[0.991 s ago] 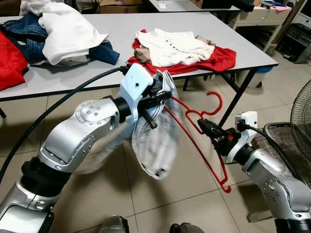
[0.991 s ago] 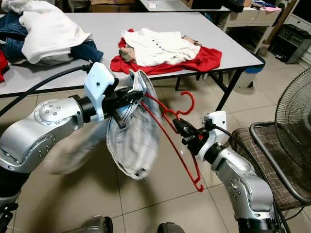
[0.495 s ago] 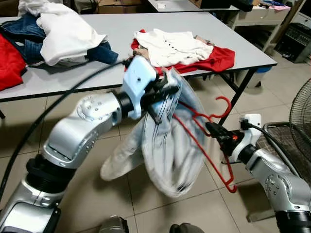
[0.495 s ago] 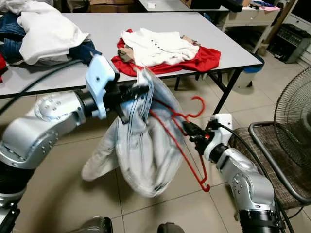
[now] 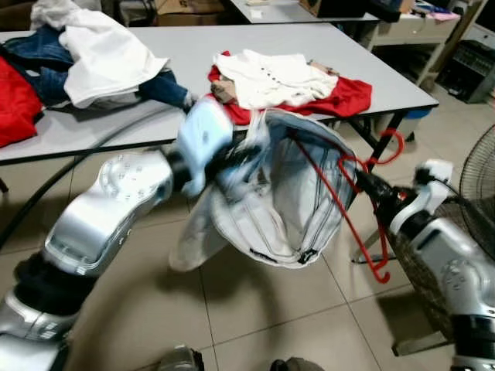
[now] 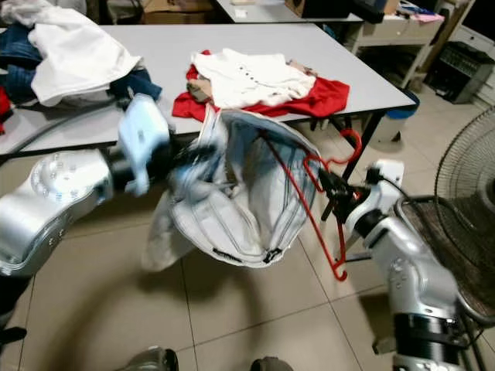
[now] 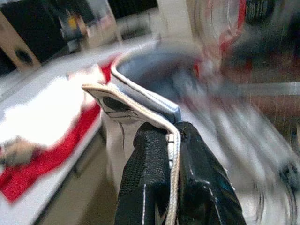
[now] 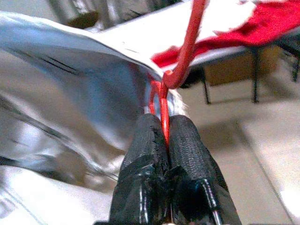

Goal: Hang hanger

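Closest in, both grippers are at work above the tiled floor (image 5: 255,317). The left gripper (image 7: 169,140) has its fingers pinched on the hem of a pale grey garment (image 5: 290,193), stretching the opening wide. The right gripper (image 8: 164,129) is clamped on the red hanger (image 5: 352,212) right at the neck, just under the hook, and one arm of the wire reaches into the garment's mouth.

That garment is soft, light and floppy, so it will sag and swing unless the hem stays taut. The hanger is thin, stiff and likely slick, so the neck is the sensible place to hold it.

Compared with a second ago, the garment has swung up from a limp hanging bundle into an open bowl shape. The hanger has moved to the right, and gone from beside the cloth to partly inside it. The left arm is blurred, plainly mid-motion.

Behind them stands the grey table (image 5: 193,46), with a white shirt (image 5: 274,73) on red cloth (image 5: 348,93), and a clothes pile (image 5: 85,54) off to the left.
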